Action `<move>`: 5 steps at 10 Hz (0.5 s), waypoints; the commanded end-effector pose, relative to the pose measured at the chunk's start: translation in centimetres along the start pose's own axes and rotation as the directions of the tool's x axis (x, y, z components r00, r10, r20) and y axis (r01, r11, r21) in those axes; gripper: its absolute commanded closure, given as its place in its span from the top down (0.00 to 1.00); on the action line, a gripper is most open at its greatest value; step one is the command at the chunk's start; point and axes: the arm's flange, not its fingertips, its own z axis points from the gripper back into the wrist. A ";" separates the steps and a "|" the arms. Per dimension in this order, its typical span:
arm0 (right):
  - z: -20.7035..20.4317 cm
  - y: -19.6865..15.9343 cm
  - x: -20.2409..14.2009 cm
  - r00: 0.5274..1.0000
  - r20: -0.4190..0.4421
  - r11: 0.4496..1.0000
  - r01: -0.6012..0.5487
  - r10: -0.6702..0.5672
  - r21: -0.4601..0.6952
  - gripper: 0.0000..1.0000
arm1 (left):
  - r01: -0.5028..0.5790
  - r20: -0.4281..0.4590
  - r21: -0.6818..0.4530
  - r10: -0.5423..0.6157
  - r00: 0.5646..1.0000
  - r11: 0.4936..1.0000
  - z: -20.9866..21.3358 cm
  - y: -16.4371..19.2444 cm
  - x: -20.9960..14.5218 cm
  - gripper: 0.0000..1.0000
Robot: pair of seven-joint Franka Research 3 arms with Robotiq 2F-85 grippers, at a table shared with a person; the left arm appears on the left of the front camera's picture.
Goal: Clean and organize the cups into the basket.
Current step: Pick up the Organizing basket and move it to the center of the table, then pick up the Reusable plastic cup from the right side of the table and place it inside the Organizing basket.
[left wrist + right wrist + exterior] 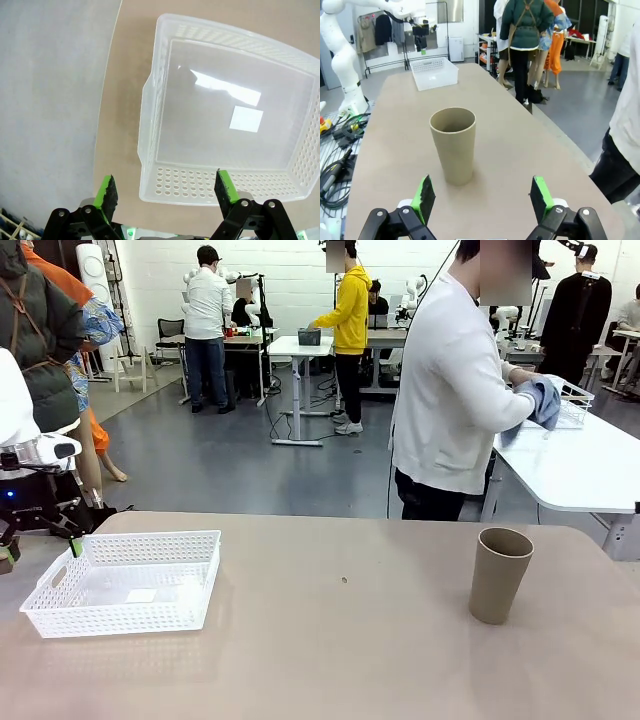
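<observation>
Cup (453, 145) upright on table (340, 640), right side, well apart from basket (150, 545) at left; both claws released: right gripper (482, 192) facing cup, left gripper (165, 187) over basket; risk: off-centre approach knocks tall cup over.

Just ahead of the left fingers (106, 193), where matt green pads (224, 184) are set on black hardware, the basket (200, 184) is seen as white, slightly translucent plastic, glossy on its smooth floor and perforated along its walls. Between and beyond the right fingers (424, 198), the cup (453, 145) is finished in a matt tan-brown, and the bench (520, 125) under it is surfaced in a smooth, matt beige.
</observation>
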 end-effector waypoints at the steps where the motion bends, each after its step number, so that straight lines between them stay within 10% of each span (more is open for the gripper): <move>1: -1.6 -0.2 -1.6 0.999 0.033 0.998 -0.042 0.043 -0.036 1.00 | -0.032 0.061 0.013 0.031 0.998 0.999 -0.3 -0.6 -1.0 1.00; 5: -4.8 -0.2 -2.8 0.996 -0.002 0.995 -0.086 0.086 -0.046 1.00 | -0.014 0.124 -0.028 0.017 0.992 1.000 0.3 -1.4 -2.2 1.00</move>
